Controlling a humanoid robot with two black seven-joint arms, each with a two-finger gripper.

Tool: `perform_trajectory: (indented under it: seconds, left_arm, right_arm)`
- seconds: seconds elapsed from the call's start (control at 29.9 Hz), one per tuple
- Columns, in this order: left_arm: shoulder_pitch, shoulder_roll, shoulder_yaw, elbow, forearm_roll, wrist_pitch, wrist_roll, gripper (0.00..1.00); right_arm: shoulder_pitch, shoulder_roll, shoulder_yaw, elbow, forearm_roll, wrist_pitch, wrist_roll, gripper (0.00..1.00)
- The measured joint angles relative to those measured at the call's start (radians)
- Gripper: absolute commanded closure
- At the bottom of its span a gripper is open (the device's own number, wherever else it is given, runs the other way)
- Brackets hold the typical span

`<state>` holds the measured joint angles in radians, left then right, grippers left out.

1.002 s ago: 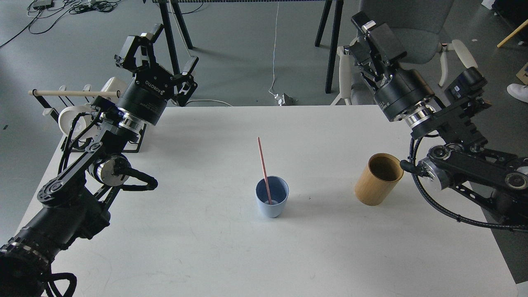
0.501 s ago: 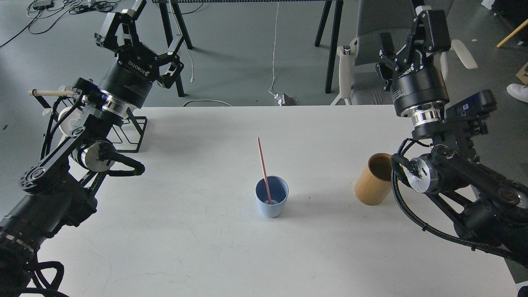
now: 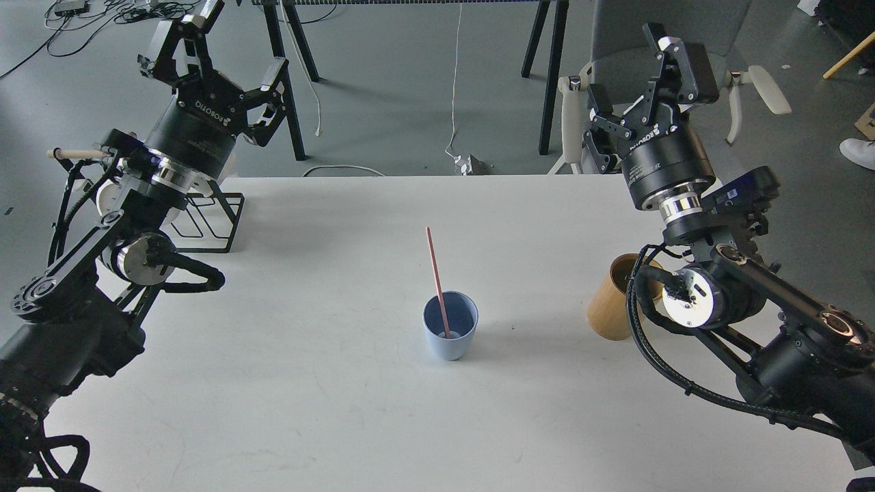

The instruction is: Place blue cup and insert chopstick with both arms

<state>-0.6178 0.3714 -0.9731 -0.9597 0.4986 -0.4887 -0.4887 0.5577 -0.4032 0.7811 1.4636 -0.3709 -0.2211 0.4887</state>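
At table centre, the blue cup [image 3: 450, 326] is standing upright with the chopstick [image 3: 437, 281] leaning inside it toward 12 o'clock, so I am judging both placement and insertion complete. I am holding the left gripper [image 3: 213, 51] at 10 o'clock and the right gripper [image 3: 642, 82] at 2 o'clock, both raised well apart from the cup, fingers spread wide, grasping and touching nothing.

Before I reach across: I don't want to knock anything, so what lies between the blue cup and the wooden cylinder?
In the head view, only bare table separates the blue cup from the wooden cylinder.
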Motion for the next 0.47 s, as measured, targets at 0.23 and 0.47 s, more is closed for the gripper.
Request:
perform_trajectory:
  seconds: [0.23, 0.47]
  left_arm:
    - [0.004, 0.001, -0.002, -0.005, 0.000, 0.000, 0.000, 0.02]
    - [0.007, 0.002, 0.003, -0.005, 0.000, 0.000, 0.000, 0.02]
  right_arm:
    - [-0.001, -0.006, 0.011, -0.069, 0.026, 0.269, 0.000, 0.01]
    - [-0.007, 0.007, 0.094, -0.126, 0.190, 0.390, 0.000, 0.01]
